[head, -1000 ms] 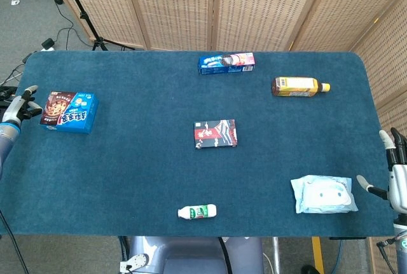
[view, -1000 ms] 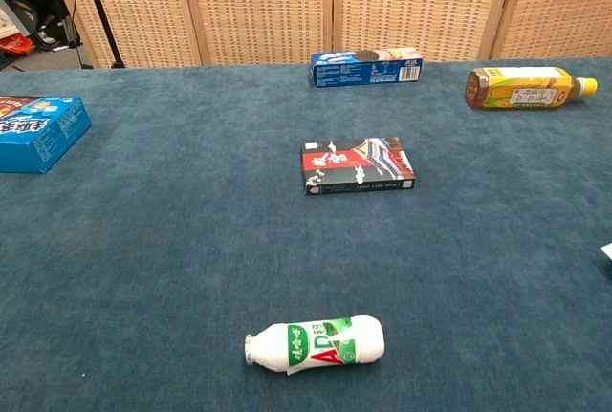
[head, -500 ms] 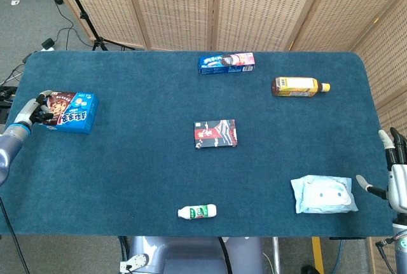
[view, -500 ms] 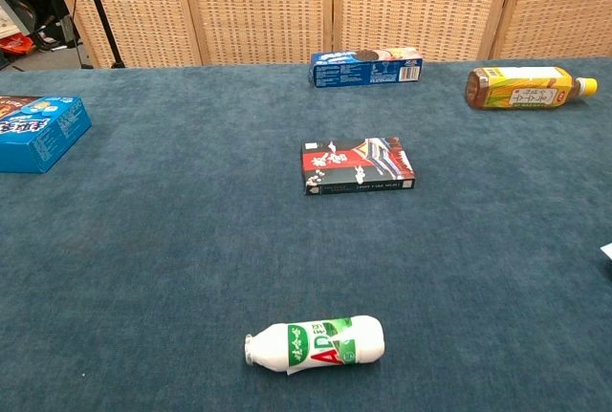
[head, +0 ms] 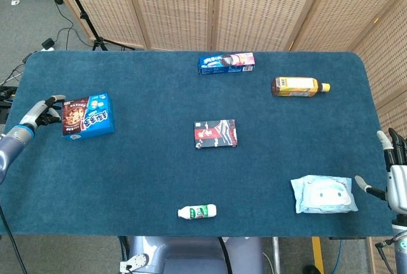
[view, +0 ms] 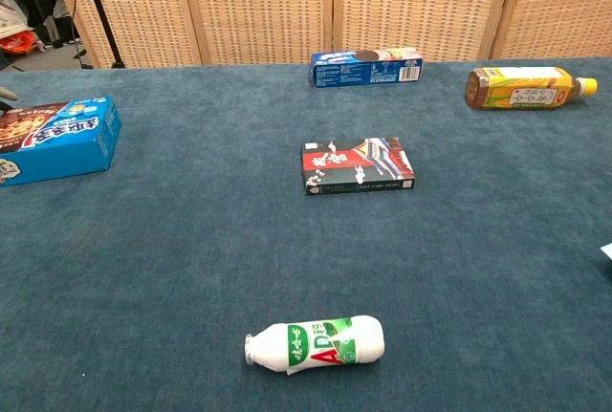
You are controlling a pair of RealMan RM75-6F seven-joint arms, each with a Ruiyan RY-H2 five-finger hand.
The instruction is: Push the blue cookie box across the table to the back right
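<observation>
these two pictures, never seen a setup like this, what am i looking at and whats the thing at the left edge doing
Both pictures come from cameras on a two-armed robot: one looks down from its head, one looks forward from its chest. At the left edge is its left hand, fingers against the side of the blue cookie box, touching it, not gripping. The right hand waits at the table's right edge, fingers spread, holding nothing. Also lying there: a long blue biscuit pack at the back, an amber drink bottle, a dark red box in the middle, a small white bottle in front, and a pale wipes pack.
</observation>
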